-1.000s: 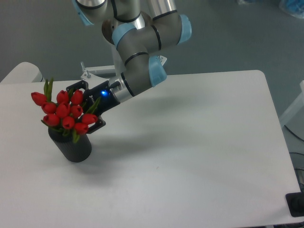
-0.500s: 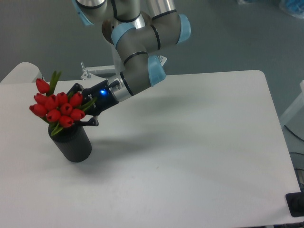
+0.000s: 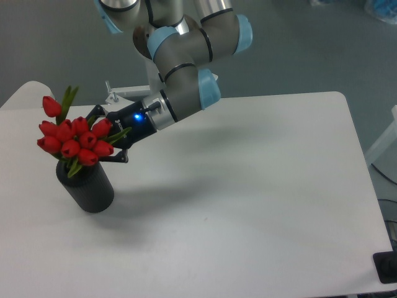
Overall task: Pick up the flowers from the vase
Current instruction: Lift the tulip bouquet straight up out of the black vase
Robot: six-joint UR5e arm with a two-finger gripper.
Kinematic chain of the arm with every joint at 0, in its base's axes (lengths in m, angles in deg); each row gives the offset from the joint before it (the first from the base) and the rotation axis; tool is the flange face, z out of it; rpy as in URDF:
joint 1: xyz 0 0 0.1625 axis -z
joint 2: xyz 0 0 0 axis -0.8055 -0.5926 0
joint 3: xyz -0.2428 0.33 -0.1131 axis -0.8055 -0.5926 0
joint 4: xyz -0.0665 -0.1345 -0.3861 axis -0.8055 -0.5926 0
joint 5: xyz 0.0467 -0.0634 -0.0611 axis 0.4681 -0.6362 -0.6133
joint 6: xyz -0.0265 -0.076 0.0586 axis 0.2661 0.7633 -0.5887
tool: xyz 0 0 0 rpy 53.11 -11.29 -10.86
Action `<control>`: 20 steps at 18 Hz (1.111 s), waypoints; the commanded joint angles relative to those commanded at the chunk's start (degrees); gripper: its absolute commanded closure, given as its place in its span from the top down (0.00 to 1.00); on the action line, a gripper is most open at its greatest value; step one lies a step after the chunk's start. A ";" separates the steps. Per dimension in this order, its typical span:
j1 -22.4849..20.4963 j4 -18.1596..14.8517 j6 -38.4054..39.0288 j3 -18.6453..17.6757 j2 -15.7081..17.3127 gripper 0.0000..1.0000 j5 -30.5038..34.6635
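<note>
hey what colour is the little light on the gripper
Blue, seen in the fixed camera view on the gripper body beside the flowers.

1 vase (image 3: 87, 189), dark cylinder. 1 bunch of flowers (image 3: 71, 138): 10 red buds countable from this angle, possibly more hidden behind; green leaves too overlapped to count. 1 arm, 1 gripper (image 3: 107, 133), 2 fingers. 1 blue light lit on the wrist. 1 white table (image 3: 260, 198).

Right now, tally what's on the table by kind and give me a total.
Flower bunches: 1, the flowers, red tulips
Vases: 1, the vase, dark grey
Total: 2
The gripper is closed around the flowers.
</note>
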 joint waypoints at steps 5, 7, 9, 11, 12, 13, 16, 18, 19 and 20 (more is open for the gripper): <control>-0.35 0.00 3.08 1.76 0.09 0.21 -0.44; -0.61 0.00 4.40 2.20 0.53 0.21 -0.53; -0.79 0.00 5.63 2.55 0.79 0.21 -0.53; -0.97 0.00 7.47 3.08 0.97 0.21 -1.41; -1.49 0.00 8.52 3.34 1.23 0.21 -1.85; -2.19 0.00 9.66 3.52 1.49 0.21 -1.85; -2.90 0.00 13.09 4.66 2.02 0.21 -2.81; -3.43 0.00 14.59 5.28 2.11 0.21 -3.87; -3.78 0.00 15.47 5.54 2.11 0.21 -4.13; -4.21 0.00 16.43 5.98 2.37 0.21 -4.14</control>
